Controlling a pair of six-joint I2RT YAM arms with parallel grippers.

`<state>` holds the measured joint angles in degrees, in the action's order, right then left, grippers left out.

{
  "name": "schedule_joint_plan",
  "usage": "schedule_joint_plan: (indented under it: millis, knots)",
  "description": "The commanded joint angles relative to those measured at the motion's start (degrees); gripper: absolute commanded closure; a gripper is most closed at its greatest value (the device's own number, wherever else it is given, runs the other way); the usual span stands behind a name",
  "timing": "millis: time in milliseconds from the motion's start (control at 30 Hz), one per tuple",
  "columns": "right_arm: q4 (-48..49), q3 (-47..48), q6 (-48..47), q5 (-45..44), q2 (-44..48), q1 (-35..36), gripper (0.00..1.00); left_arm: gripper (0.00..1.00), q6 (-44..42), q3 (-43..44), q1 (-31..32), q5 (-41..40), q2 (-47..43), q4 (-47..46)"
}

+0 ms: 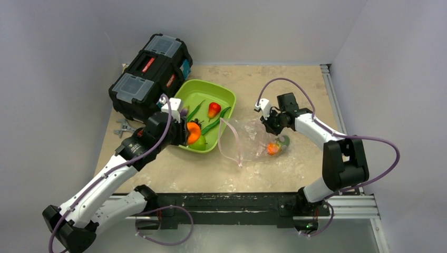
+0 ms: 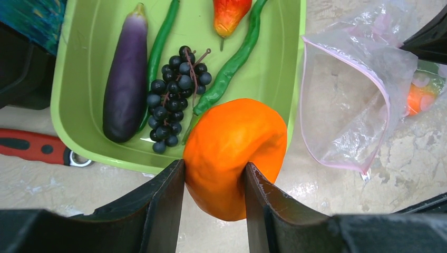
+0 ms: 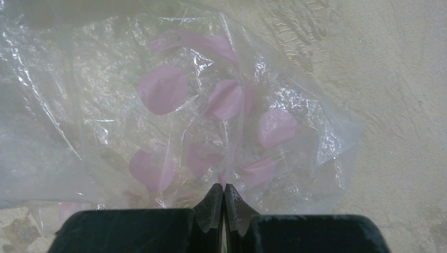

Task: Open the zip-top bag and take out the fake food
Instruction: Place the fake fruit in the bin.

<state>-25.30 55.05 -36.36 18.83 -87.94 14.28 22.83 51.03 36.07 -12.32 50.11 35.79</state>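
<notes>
Across the top view, the mottled beige counter (image 1: 295, 89) carries every object. At upper left stands a black toolbox (image 1: 150, 74); just right of it, near frame centre, lies the lime-green tray (image 1: 203, 92). The zip-top bag (image 1: 245, 138) rests right of the tray, crumpled, its pink-edged mouth gaping toward the tray. An orange piece (image 1: 273, 148) and a green piece (image 1: 283, 140) of fake food lie inside its right end. The left gripper (image 1: 187, 132) hangs over the tray's lower rim, its jaws clamped on an orange fruit (image 2: 232, 147). The right gripper (image 1: 270, 124) sits at the bag's upper right, jaws pressed together on the film. Inside the tray lie a purple eggplant (image 2: 125, 79), two green pods (image 2: 232, 63), dark grapes (image 2: 176, 95) and a red-and-yellow pear (image 2: 229, 13). A red-handled wrench (image 2: 37, 147) lies outside the tray, at the left edge of the left wrist view.
</notes>
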Motion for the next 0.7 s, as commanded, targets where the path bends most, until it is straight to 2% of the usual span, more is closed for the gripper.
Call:
schedule_joint_plan:
  millis: [0,667]
  knots:
    - [0.3,1.8,0.2,-0.7,0.0,-0.1,1.00,1.00,-2.0,3.4,-0.9,-2.8,-0.6,1.0]
    - [0.0,1.9,0.3,-0.5,-0.1,-0.2,1.00,1.00,-4.0,6.1,-3.9,-3.9,1.4,2.6]
